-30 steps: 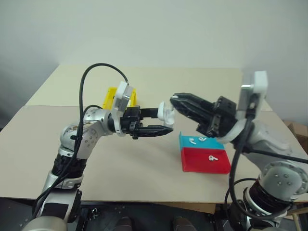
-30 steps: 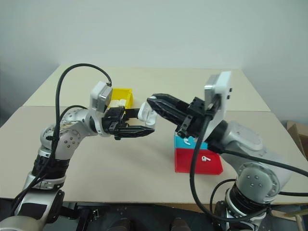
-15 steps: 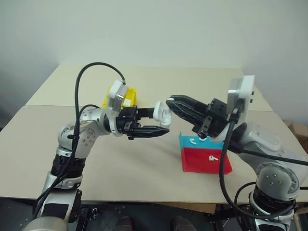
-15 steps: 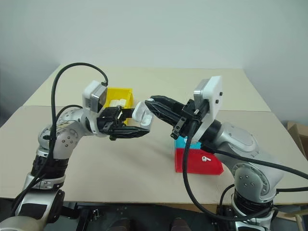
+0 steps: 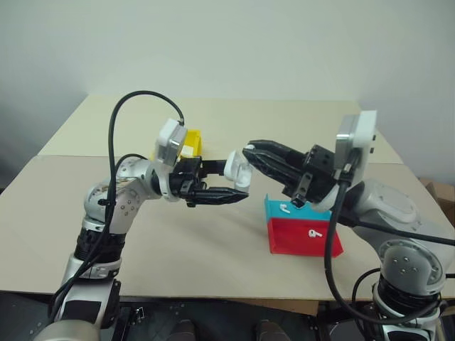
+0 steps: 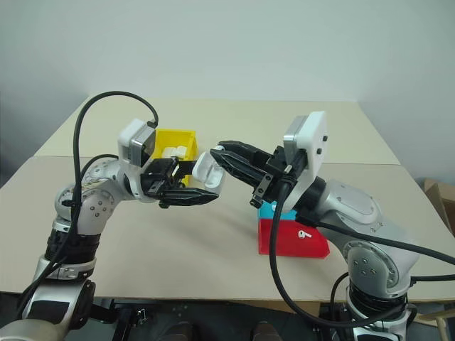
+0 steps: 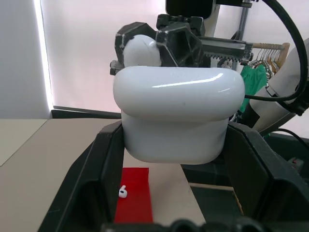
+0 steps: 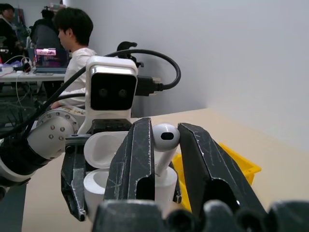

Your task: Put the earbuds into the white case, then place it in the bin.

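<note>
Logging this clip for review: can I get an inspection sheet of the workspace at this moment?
Surface: beige table, seam across it.
Job's things: white case held open in the air; one earbud at its opening; yellow bin behind.
Clutter: blue tray and red tray side by side, loose earbuds in each.
Hands: left hand shut on the case; right hand pinching the earbud.
Cables: black cable looping over left arm.
Surroundings: plain wall; seated person at desk.

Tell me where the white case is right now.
The white case is held above the table near its centre, clamped in the left pincer, lid open. The right pincer is lowering an earbud into it, the yellow bin just behind.
</note>
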`<action>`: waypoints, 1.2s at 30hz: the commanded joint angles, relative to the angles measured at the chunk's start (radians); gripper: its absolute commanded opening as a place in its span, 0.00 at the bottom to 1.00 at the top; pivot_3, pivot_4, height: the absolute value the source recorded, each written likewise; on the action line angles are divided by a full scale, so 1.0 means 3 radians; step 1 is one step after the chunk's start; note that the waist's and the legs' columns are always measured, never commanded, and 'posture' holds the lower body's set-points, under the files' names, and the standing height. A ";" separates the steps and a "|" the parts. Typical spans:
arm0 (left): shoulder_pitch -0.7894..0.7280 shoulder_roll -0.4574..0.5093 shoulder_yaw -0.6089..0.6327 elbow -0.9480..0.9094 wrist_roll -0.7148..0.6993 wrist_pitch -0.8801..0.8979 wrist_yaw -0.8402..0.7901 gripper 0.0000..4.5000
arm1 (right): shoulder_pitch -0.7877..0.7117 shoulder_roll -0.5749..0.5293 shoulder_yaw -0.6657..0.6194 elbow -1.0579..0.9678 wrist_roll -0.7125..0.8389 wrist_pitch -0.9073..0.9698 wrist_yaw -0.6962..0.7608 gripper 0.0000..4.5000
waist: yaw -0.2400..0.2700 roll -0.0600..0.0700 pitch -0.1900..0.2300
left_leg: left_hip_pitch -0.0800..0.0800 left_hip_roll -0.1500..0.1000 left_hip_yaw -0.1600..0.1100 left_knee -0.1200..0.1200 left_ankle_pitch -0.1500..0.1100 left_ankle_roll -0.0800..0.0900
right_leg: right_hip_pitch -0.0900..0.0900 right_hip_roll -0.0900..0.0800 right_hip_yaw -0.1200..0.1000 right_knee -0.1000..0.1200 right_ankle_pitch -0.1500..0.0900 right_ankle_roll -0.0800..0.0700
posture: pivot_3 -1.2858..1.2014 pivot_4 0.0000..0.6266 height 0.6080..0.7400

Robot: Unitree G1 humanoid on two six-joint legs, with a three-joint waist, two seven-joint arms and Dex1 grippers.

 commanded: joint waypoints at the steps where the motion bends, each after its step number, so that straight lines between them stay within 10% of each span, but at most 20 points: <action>1: 0.0011 0.0031 0.0097 -0.0161 -0.0036 -0.0054 0.0033 0.62 | -0.0031 -0.0071 0.0077 -0.0010 -0.0059 -0.0159 0.0024 0.14 | -0.0001 0.0000 0.0000 | 0.0000 0.0000 0.0000 0.0000 0.0000 0.0000 | 0.0000 0.0000 0.0000 0.0000 0.0000 0.0000 | 0.52 0.24 1.00; 19: 0.0100 0.0077 0.0196 -0.0276 -0.0102 -0.0037 0.0105 0.62 | 0.0027 -0.0256 0.0275 0.0074 -0.0185 -0.0412 0.0253 0.14 | 0.0007 0.0000 0.0000 | -0.0001 0.0000 -0.0001 0.0000 0.0000 0.0000 | 0.0000 0.0000 -0.0001 -0.0001 0.0000 0.0000 | 0.52 0.24 1.00; 30: 0.0100 0.0064 0.0193 -0.0258 -0.0063 -0.0054 0.0134 0.62 | 0.0029 -0.0286 0.0264 0.0094 -0.0128 -0.0458 0.0336 0.95 | 0.0006 0.0000 0.0000 | -0.0002 0.0000 -0.0001 0.0000 0.0000 0.0000 | 0.0000 0.0000 -0.0002 -0.0001 0.0000 0.0000 | 0.52 0.24 1.00; 36: 0.0111 0.0091 0.0196 -0.0242 -0.0041 -0.0063 0.0109 0.62 | -0.0024 -0.0438 -0.0056 0.0223 0.0057 -0.0427 0.0368 0.95 | 0.0008 0.0000 0.0000 | -0.0002 0.0000 -0.0001 0.0000 0.0000 0.0000 | 0.0000 0.0000 -0.0002 -0.0001 0.0000 0.0000 | 0.52 0.24 1.00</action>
